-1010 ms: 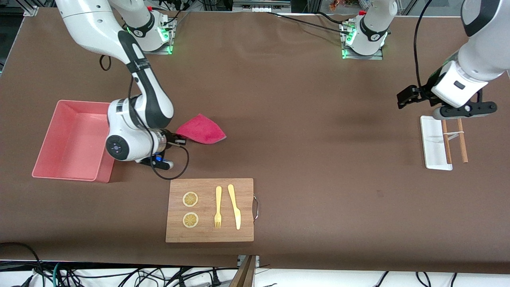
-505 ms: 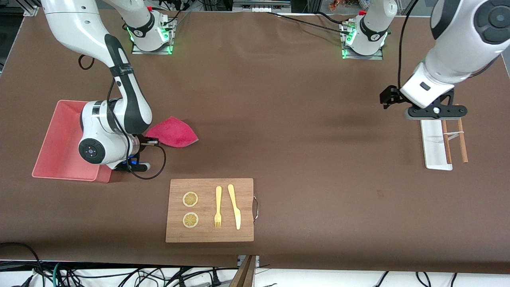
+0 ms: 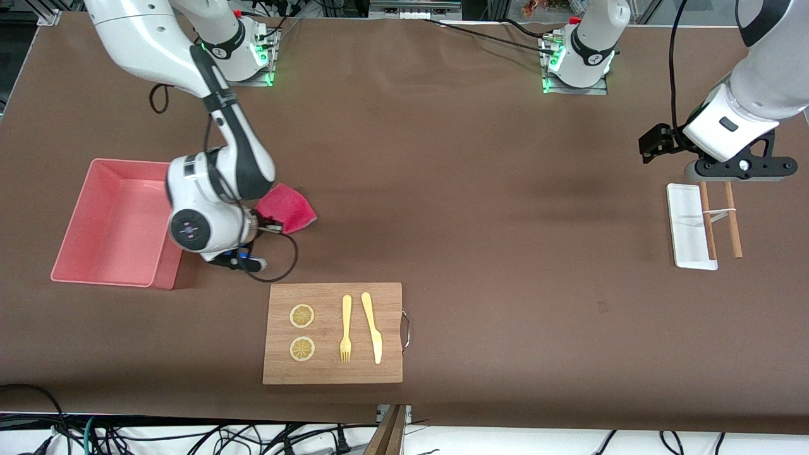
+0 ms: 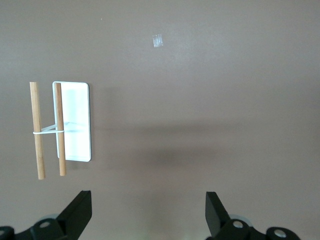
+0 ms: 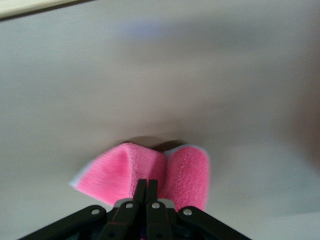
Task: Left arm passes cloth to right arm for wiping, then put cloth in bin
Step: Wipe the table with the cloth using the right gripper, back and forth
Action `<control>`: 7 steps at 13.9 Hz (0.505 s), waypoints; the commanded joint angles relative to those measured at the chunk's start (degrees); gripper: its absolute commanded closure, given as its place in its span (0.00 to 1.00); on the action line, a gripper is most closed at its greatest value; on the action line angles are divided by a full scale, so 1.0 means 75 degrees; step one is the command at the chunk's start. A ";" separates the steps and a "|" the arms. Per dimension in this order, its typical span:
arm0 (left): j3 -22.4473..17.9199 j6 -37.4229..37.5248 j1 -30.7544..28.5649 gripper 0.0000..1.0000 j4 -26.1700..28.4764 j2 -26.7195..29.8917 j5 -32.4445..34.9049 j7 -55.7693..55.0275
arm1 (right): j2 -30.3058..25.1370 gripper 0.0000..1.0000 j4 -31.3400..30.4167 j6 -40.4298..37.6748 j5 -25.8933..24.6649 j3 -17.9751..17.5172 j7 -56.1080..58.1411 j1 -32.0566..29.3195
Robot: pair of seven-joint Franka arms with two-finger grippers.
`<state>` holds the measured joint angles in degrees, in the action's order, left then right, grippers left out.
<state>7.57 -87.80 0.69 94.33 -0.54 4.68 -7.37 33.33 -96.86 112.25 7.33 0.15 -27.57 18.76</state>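
Note:
The magenta-red cloth point(image 3: 289, 208) lies bunched on the brown table beside the pink bin point(image 3: 95, 215). My right gripper point(image 3: 264, 222) is low over the table between bin and cloth, shut on the cloth's edge. In the right wrist view the closed fingertips point(image 5: 146, 183) pinch the pink cloth point(image 5: 186, 170), which folds up on both sides of them. My left gripper point(image 3: 656, 141) hangs open over the table at the left arm's end, above the white tray's farther end. Its fingers point(image 4: 80, 204) are spread wide and hold nothing.
A wooden cutting board point(image 3: 392, 297) with two lemon slices point(image 3: 302, 316), a fork point(image 3: 346, 328) and a knife point(image 3: 373, 327) lies nearer the front camera than the cloth. A white tray point(image 3: 686, 227) with two tied wooden sticks point(image 3: 733, 221) sits under the left arm.
The right gripper dragged the cloth toward the bin, then a little way back, and the cloth is more bunched. The left arm swung toward the table's middle and back over the tray.

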 commanded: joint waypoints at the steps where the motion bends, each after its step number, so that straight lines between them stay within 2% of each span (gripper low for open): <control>1: -0.0037 0.0269 0.0048 0.00 -0.0364 -0.0009 0.0185 0.0302 | 0.0009 1.00 -0.0070 0.0570 -0.0146 -0.0721 -0.1498 -0.0040; 5: -0.0037 0.0292 -0.0198 0.00 -0.1301 -0.0465 -0.0225 0.0396 | 0.0289 1.00 0.0000 0.1800 -0.0146 -0.1846 -0.3655 0.0019; 7: -0.0037 0.0316 -0.0210 0.00 -0.1409 -0.0525 -0.0156 0.0466 | 0.0372 1.00 0.0012 0.2363 -0.0134 -0.2222 -0.4465 0.0077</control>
<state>7.15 -87.21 -0.51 87.74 -2.15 4.07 -5.63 35.42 -96.88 126.52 7.29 -13.82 -55.26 19.64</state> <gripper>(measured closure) 0.000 0.982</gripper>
